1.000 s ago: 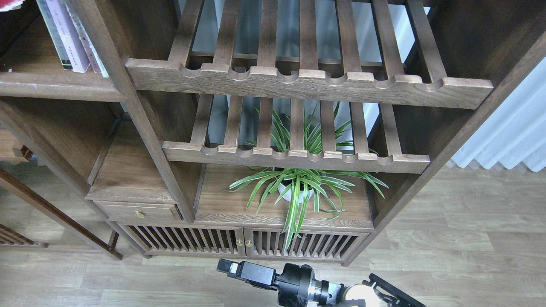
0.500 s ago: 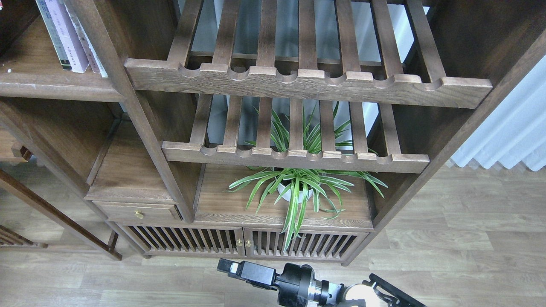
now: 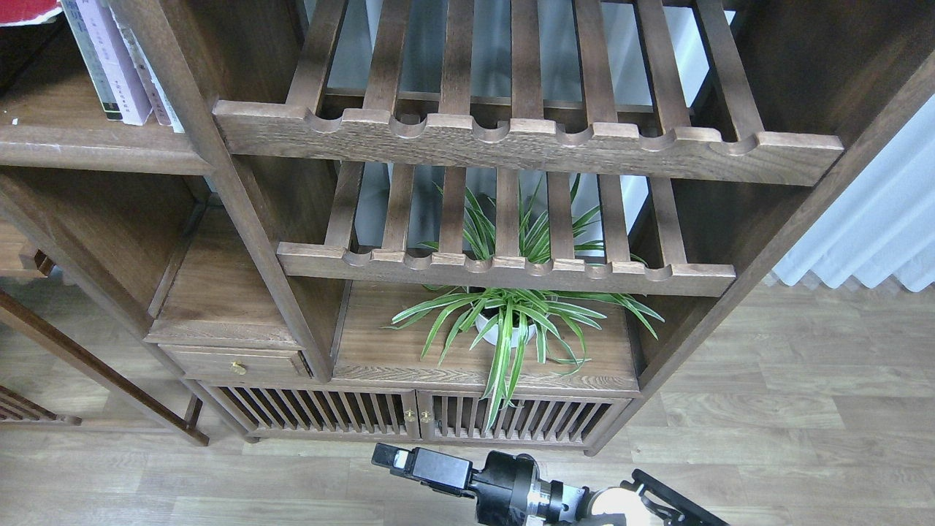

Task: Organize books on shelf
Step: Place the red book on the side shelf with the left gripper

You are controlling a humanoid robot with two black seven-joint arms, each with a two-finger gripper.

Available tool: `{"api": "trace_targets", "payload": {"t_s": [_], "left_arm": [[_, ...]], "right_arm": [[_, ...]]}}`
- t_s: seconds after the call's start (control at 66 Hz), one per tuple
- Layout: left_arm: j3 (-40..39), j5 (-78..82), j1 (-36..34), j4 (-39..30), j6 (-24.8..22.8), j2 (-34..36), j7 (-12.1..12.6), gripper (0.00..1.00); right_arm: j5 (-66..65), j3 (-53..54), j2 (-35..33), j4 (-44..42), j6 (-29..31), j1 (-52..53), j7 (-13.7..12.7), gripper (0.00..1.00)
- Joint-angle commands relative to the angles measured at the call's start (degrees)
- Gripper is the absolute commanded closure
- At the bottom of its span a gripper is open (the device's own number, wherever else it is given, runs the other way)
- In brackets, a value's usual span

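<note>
The shelf [image 3: 95,142], a flat dark-brown board with a rounded front edge, sits at the upper left. Upright on it, leaning slightly, stand a pale lavender book [image 3: 120,73] and thin pale books [image 3: 157,88] beside it. A red book's edge [image 3: 29,9] pokes in at the top left corner above the shelf; what holds it is out of view. One black arm lies low at the bottom centre over the floor, and its far end, my right gripper [image 3: 387,459], is seen side-on with its fingers indistinct. My left gripper is out of view.
Two slatted racks with notched front rails [image 3: 526,142] [image 3: 504,267] fill the middle bay. A potted spider plant [image 3: 511,321] stands on the cabinet top below them. A small drawer [image 3: 237,363] and slatted doors [image 3: 416,416] are near the floor. Curtains [image 3: 876,226] hang at right.
A red edge has come into the top left corner, where nothing red showed half a second ago. The arm at the bottom has not moved.
</note>
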Motion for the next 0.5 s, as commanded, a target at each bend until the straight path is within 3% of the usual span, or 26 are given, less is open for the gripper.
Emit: {"api": "trace_targets", "payload": {"t_s": [0.0, 0.485], "left_arm": [[0.09, 1.09, -0.72, 1.29, 0.0, -1.68, 0.01, 0.91], [1.41, 1.18, -0.81, 4.27, 0.0, -6.33, 0.09, 0.88]], "right_arm": [[0.0, 0.53, 0.0, 0.09, 0.0, -0.15, 0.04, 0.0], [0.0, 0.71, 0.0, -0.09, 0.0, -0.41, -0.04, 0.0]]}}
